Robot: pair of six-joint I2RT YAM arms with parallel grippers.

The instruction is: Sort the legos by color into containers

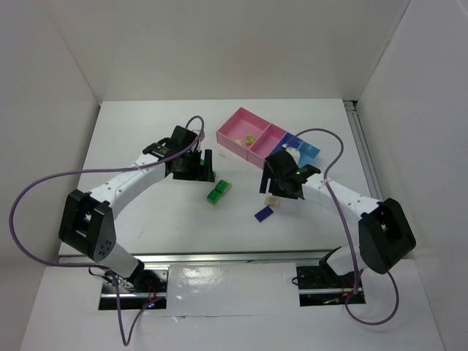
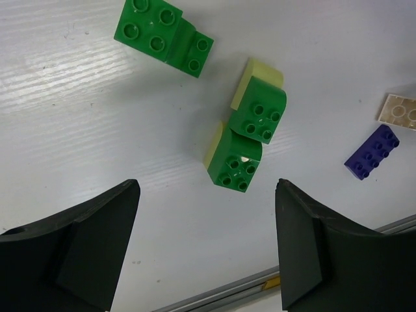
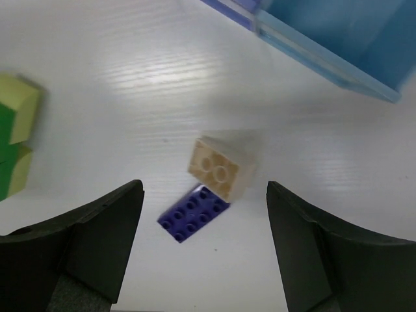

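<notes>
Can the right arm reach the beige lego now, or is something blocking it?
Probably yes. The right claw is open above the beige lego, with nothing over it. The purple lego lies close beside it, so the claw might catch that too.

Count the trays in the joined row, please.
4. Left to right in the top view: large pink tray, small pink tray, dark blue tray, light blue tray. The right gripper covers part of the row, so more may be hidden.
</notes>
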